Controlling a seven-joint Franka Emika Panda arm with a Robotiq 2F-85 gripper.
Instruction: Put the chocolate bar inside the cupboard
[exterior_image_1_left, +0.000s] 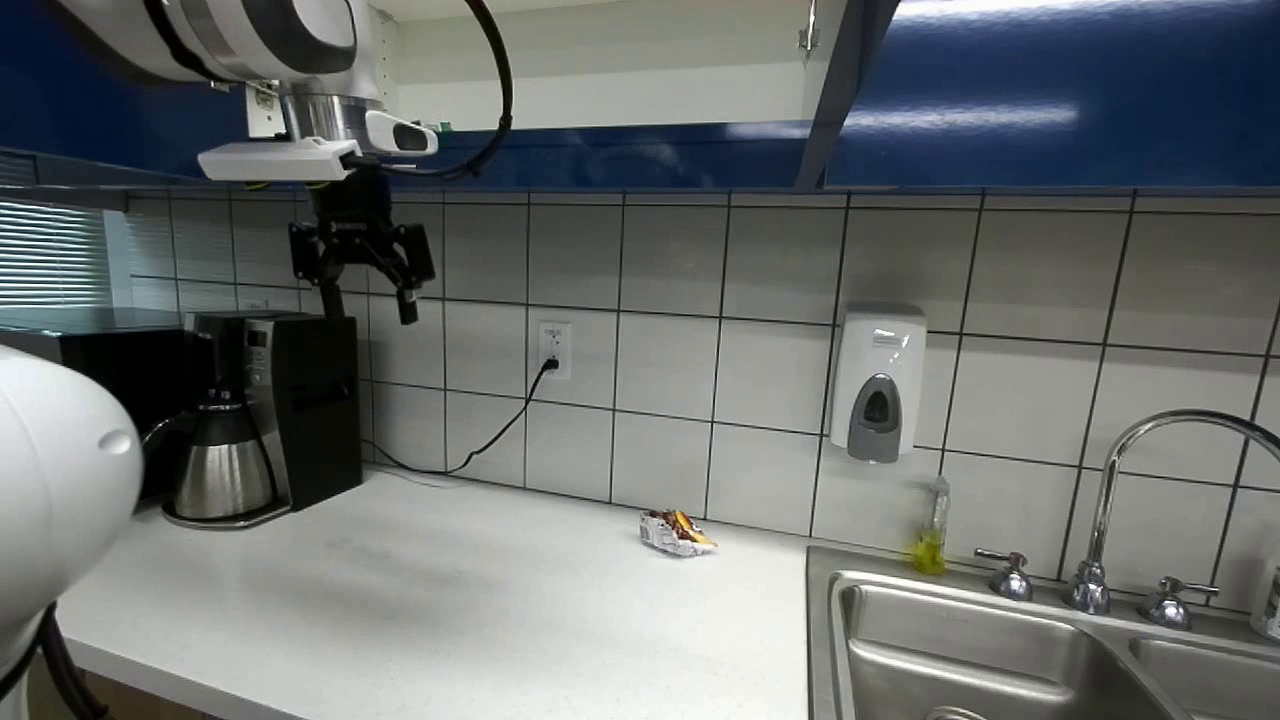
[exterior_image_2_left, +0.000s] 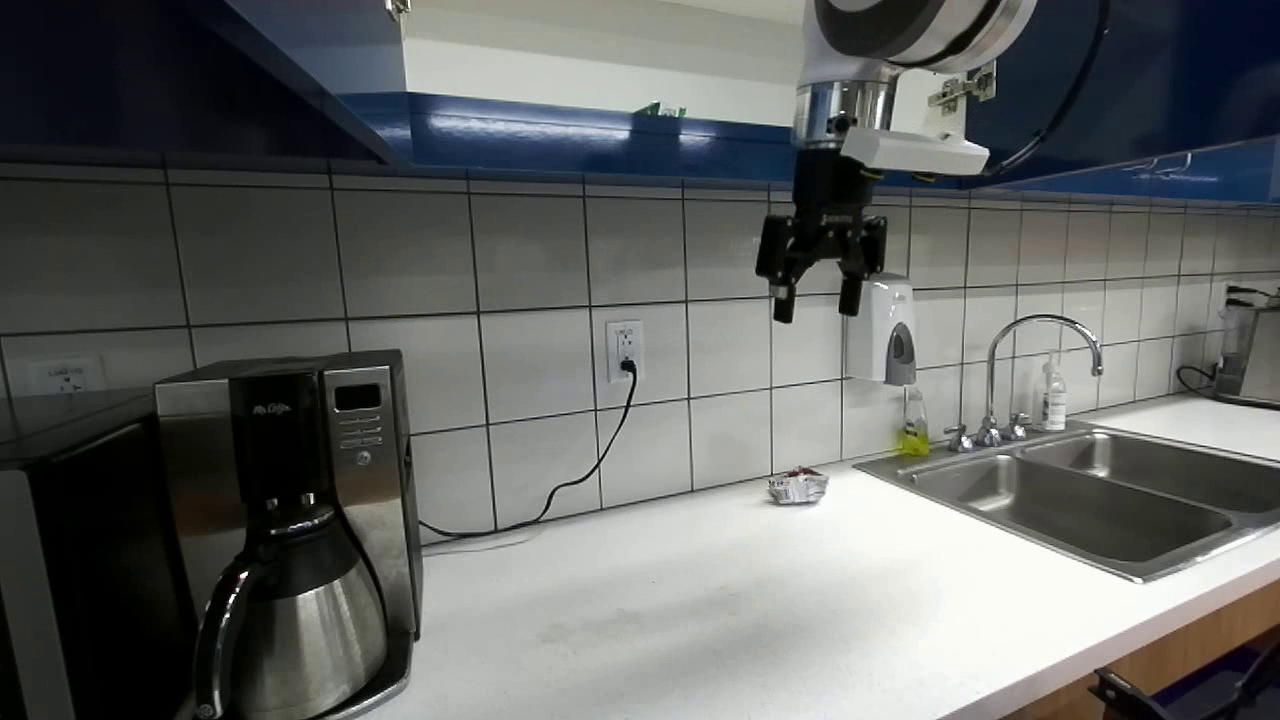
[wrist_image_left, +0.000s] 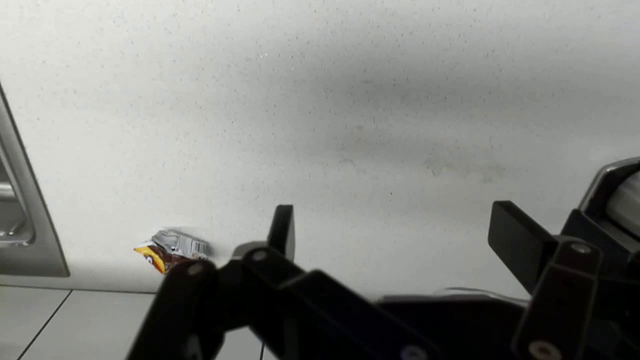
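The wall cupboard (exterior_image_1_left: 640, 155) stands open in both exterior views, with its white interior and blue lower edge (exterior_image_2_left: 560, 140) showing. A small green piece shows just above that edge inside the cupboard. It also shows in an exterior view (exterior_image_1_left: 445, 127) beside the arm; most of it is hidden behind the edge, and it is out of the wrist view. My gripper (exterior_image_1_left: 369, 305) hangs pointing down below the cupboard, apart from the bar. Its fingers are spread with nothing between them, as in the wrist view (wrist_image_left: 395, 235).
A crumpled silver, brown and yellow packet (exterior_image_1_left: 676, 533), which looks like the chocolate bar, lies on the white counter (exterior_image_1_left: 450, 600) near the tiled wall. A coffee maker (exterior_image_2_left: 290, 540) stands at one end and a sink (exterior_image_2_left: 1080, 500) at the other. A soap dispenser (exterior_image_1_left: 880, 385) hangs on the wall.
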